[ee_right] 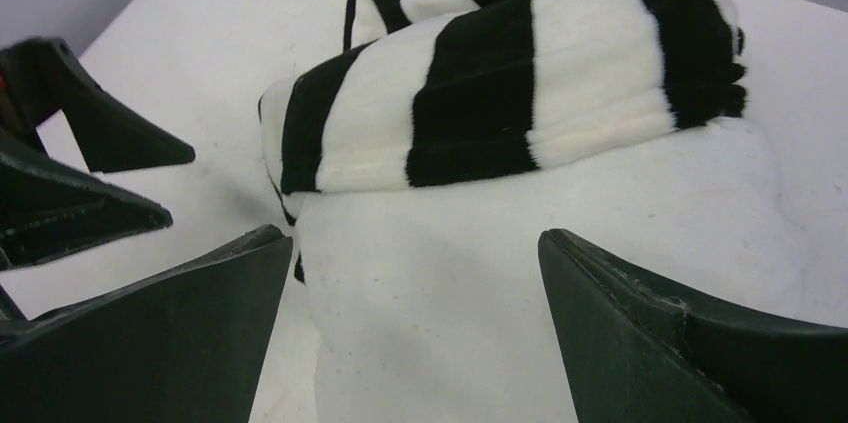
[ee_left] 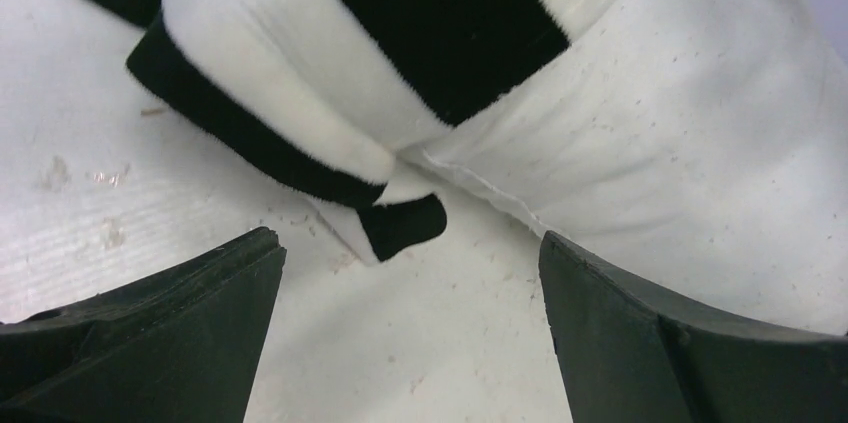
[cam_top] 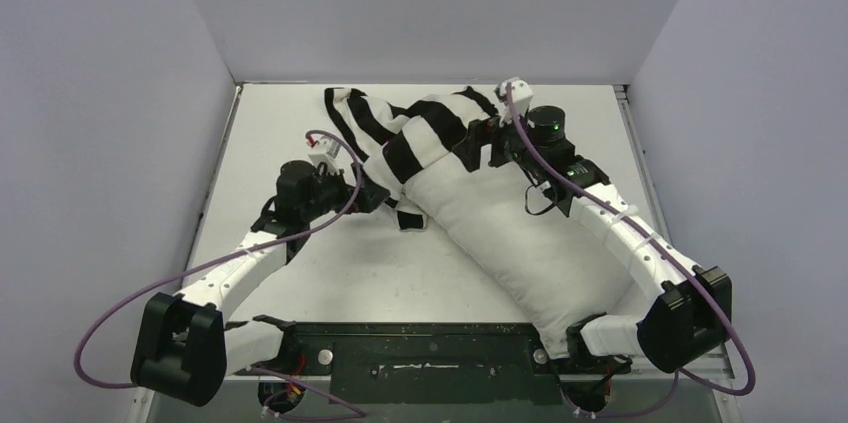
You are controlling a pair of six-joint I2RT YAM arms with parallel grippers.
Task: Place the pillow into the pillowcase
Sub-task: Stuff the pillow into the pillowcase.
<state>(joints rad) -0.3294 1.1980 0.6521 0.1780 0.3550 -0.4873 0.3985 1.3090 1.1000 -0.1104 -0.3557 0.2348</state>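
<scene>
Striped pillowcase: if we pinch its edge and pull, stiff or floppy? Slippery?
Probably floppy: the pillowcase lies bunched and creased over one end of the pillow, one corner folded on the table. Likely light and thin, so a pinch may lift only a local fold. Its fuzzy pile probably grips rather than slips.

white arms [cam_top: 245,265] with bulky black joints [cam_top: 180,343], purple cables [cam_top: 150,288] looping alongside; left gripper [ee_left: 408,241] has dark wedge-shaped fingers [ee_left: 170,343].

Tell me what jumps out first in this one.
A plump off-white pillow lies diagonally on the table, from near right toward centre, its far end capped by the black-and-white striped pillowcase. The left tool and right tool flank that end, both open and empty.
</scene>
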